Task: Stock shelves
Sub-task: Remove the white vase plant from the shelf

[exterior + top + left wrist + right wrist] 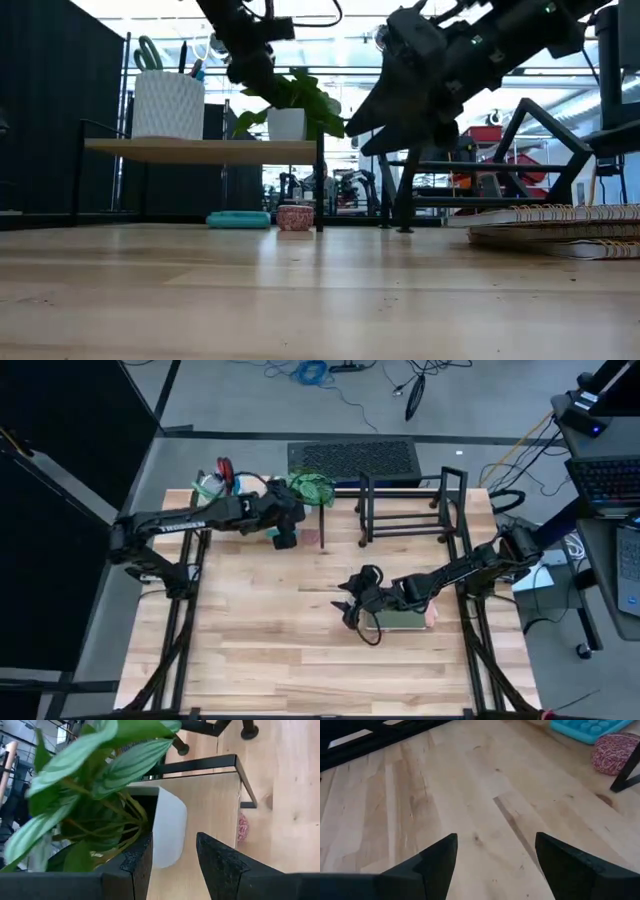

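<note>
A teal tray [238,219] and a pink speckled pot [295,217] are sitting side by side at centre-left of the low view. Spiral-bound notebooks [560,229] are lying stacked at the right edge. Cables [330,374] are trailing across the floor along the high view's top.

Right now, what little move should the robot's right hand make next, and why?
Probably lower and turn back toward the notebooks. The right gripper is open and holds nothing, hanging over bare table, and the notebooks lie just beside it, not yet on the black rack. The left gripper is busy at the plant pot on the wooden shelf.
</note>
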`<act>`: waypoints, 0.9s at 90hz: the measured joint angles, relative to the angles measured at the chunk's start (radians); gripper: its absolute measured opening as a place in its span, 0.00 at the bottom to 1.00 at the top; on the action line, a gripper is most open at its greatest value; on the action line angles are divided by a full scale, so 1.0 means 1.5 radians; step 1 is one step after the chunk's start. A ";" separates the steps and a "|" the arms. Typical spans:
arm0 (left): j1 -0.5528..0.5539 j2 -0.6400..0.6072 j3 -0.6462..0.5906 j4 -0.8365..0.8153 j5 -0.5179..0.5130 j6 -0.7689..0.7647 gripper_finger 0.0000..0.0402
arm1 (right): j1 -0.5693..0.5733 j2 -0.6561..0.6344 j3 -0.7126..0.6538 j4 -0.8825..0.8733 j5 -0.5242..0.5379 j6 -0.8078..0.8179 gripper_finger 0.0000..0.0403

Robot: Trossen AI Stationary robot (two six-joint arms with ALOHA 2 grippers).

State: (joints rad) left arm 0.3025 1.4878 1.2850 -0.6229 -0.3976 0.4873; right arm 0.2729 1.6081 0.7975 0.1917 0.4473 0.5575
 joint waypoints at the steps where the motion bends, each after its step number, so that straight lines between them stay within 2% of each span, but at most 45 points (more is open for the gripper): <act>1: 0.001 0.002 0.000 0.002 -0.005 0.000 0.35 | 0.000 0.000 0.000 0.000 0.000 0.000 0.62; 10: 0.006 0.011 0.000 0.008 -0.047 0.000 0.35 | 0.003 0.000 0.000 0.000 0.002 0.000 0.62; 20: 0.011 0.013 0.001 0.012 -0.050 0.001 0.35 | 0.003 0.000 0.000 0.000 0.002 0.000 0.62; 39: 0.031 0.020 0.001 0.004 0.035 -0.002 0.35 | 0.003 0.000 0.001 -0.001 0.002 -0.003 0.62; 63: 0.040 0.042 0.002 0.004 0.054 0.000 0.35 | 0.003 0.000 0.001 -0.001 0.002 -0.002 0.62; 72: 0.039 0.050 0.002 0.000 0.056 0.000 0.31 | 0.003 0.000 0.001 -0.002 0.002 -0.002 0.62; 81: 0.039 0.053 0.003 0.001 0.050 -0.003 0.21 | 0.003 0.000 0.001 -0.005 0.002 0.000 0.62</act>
State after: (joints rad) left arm 0.3607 1.5669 1.2891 -0.6214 -0.3226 0.4834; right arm 0.2771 1.6085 0.7990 0.1844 0.4496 0.5575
